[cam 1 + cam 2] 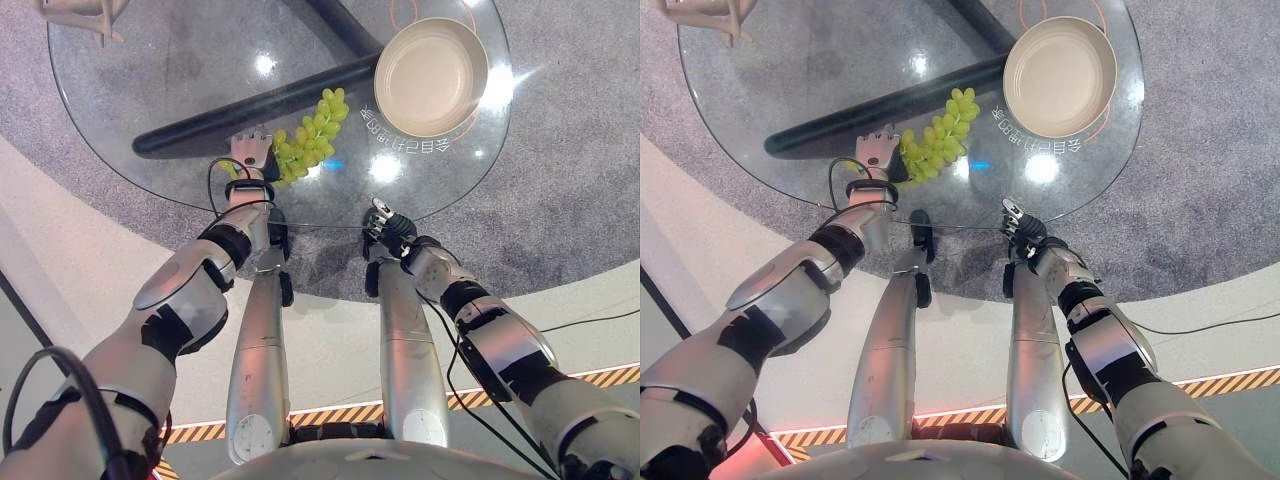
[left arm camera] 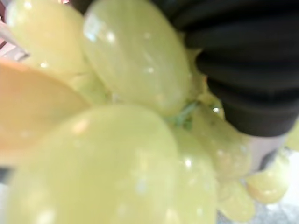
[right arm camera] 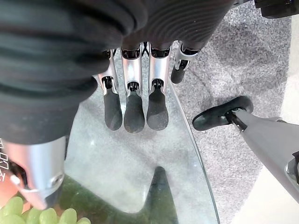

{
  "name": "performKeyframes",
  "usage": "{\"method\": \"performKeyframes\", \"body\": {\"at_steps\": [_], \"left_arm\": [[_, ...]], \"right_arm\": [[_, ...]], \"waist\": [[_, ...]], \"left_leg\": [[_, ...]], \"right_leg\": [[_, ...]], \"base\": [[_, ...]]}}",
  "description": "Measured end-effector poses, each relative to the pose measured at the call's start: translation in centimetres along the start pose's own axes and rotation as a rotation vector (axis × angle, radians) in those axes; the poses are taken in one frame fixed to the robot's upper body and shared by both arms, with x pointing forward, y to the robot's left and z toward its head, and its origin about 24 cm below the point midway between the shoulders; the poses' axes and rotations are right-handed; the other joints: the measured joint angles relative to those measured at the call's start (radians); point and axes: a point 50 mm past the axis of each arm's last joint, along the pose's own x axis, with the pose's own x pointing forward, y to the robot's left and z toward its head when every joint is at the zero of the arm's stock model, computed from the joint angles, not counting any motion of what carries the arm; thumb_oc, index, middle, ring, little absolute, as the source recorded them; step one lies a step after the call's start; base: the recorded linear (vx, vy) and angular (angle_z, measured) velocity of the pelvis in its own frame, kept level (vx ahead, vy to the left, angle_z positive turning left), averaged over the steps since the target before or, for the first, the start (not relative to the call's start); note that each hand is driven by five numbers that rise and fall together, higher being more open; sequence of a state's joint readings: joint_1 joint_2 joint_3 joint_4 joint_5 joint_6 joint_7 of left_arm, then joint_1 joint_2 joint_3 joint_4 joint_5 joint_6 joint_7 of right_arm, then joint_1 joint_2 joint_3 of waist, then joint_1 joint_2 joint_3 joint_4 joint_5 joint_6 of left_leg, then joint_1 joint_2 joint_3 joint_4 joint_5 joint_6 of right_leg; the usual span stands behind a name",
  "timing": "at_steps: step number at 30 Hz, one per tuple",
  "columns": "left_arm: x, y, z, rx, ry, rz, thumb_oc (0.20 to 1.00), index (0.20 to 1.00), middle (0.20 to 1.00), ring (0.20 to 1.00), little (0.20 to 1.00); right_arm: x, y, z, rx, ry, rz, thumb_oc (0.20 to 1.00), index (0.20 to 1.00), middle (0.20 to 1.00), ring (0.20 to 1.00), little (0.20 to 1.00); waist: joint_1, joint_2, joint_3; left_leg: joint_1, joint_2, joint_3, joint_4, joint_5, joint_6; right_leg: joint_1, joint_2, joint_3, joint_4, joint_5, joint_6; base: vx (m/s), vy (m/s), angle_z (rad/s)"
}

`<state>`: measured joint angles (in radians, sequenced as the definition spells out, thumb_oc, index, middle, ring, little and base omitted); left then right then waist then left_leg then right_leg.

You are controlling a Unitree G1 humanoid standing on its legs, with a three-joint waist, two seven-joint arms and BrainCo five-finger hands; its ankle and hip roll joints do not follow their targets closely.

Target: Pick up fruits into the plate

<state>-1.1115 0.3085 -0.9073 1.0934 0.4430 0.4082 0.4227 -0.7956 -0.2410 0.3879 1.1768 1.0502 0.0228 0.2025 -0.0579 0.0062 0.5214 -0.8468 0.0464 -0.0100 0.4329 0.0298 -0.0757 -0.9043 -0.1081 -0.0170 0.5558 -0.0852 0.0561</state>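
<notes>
- The left hand (image 1: 250, 150) is on the near end of the grapes (image 1: 312, 132), at the left of the round glass table (image 1: 150, 80). Its wrist view shows grapes pressed right against it, but I cannot tell whether the fingers are closed round them.
- The grapes lie flat on the glass as one green bunch, running from the left hand up and right toward the plate (image 1: 432, 75), the far tip near its rim but apart from it.
- I'd judge the bunch light, soft and easily bruised; single grapes would pull off the stem, and the smooth skins would slip. The stem or the thick middle, cupped from below, looks the safest hold.
- The plate is a beige dish at the far right of the table, with nothing in it yet.
- The right hand (image 3: 135, 100) hangs over the near right edge of the table, fingers straight and apart, holding nothing.
- The glass is hard and slick, so the bunch may slide. Below lies grey carpet, and a pale wooden object (image 1: 80, 15) stands at the far left.
</notes>
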Motion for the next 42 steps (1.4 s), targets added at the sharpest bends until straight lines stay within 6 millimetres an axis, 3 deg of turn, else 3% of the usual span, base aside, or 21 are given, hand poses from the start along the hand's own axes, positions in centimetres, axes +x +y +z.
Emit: {"method": "performKeyframes", "body": {"at_steps": [6,10,18,21,25,31,37,42], "left_arm": [[0.0,-0.3,-0.3,-0.001,0.001,-0.011,0.2,0.2,0.2,0.2,0.2],[-0.6,-1.9,-0.7,-0.045,0.006,-0.084,0.2,0.2,0.2,0.2,0.2],[-2.2,-5.0,-1.4,-0.238,0.001,-0.238,0.2,0.2,0.2,0.2,0.2],[-2.0,-4.5,-1.7,-0.302,-0.017,-0.252,0.2,0.2,0.2,0.2,0.2],[-1.3,-2.3,-1.9,-0.413,-0.075,-0.232,0.2,0.2,0.2,0.2,0.2],[-1.2,-0.4,-1.1,-0.57,-0.134,-0.26,0.2,0.2,0.2,0.2,0.2],[-2.2,-0.5,-0.8,-0.693,-0.182,-0.339,0.2,0.2,0.2,0.2,0.2],[-3.4,-0.6,-1.1,-0.788,-0.212,-0.375,0.2,0.2,0.2,0.2,0.2]], "right_arm": [[0.0,0.1,0.0,0.001,-0.003,0.005,1.0,1.0,1.0,1.0,1.0],[0.1,0.4,-0.7,0.01,0.005,0.007,1.0,1.0,1.0,1.0,1.0],[-0.7,-1.2,-3.1,0.036,0.068,-0.041,1.0,1.0,1.0,1.0,1.0],[-0.5,-0.6,-2.2,0.027,0.036,-0.01,1.0,1.0,1.0,1.0,1.0],[-0.2,0.9,-0.4,0.011,-0.026,0.037,1.0,1.0,1.0,1.0,1.0],[-0.6,1.1,0.3,0.026,-0.056,0.018,1.0,1.0,1.0,1.0,1.0],[-1.3,1.0,-0.4,0.051,-0.045,0.019,1.0,1.0,1.0,1.0,1.0],[-2.4,1.2,0.1,0.087,-0.073,0.082,1.0,1.0,1.0,1.0,1.0]], "waist": [[-0.001,0.0,0.0],[-0.005,0.0,0.0],[0.003,-0.001,0.001],[0.009,-0.001,0.001],[0.022,0.002,0.002],[0.046,0.014,0.002],[0.057,0.029,0.0],[0.056,0.047,-0.005]], "left_leg": [[0.011,0.0,-0.001,-0.003,0.005,0.006],[0.057,0.002,0.001,-0.022,0.006,0.007],[0.216,0.0,-0.006,-0.107,0.023,0.005],[0.277,-0.001,-0.007,-0.15,0.039,0.003],[0.359,-0.004,-0.016,-0.21,0.065,-0.001],[0.448,-0.014,-0.025,-0.266,0.086,0.001],[0.514,-0.015,-0.042,-0.305,0.096,0.002],[0.589,-0.011,-0.054,-0.345,0.1,0.003]], "right_leg": [[0.012,0.0,-0.001,-0.001,0.004,-0.006],[0.057,0.003,-0.002,-0.022,0.007,-0.006],[0.21,-0.002,-0.021,-0.07,0.008,-0.007],[0.26,-0.003,-0.026,-0.086,0.008,-0.007],[0.328,-0.009,-0.044,-0.104,0.007,-0.007],[0.413,-0.022,-0.059,-0.135,0.004,-0.003],[0.486,-0.026,-0.086,-0.165,0.004,-0.003],[0.572,-0.025,-0.108,-0.211,0.004,-0.002]], "base": [[0.0,0.0,0.0],[0.0,0.0,0.0],[0.0,-0.001,0.04],[-0.01,0.007,0.06],[0.01,0.009,0.1],[0.03,0.007,0.09],[0.06,0.013,0.09],[0.08,0.01,0.08]]}}
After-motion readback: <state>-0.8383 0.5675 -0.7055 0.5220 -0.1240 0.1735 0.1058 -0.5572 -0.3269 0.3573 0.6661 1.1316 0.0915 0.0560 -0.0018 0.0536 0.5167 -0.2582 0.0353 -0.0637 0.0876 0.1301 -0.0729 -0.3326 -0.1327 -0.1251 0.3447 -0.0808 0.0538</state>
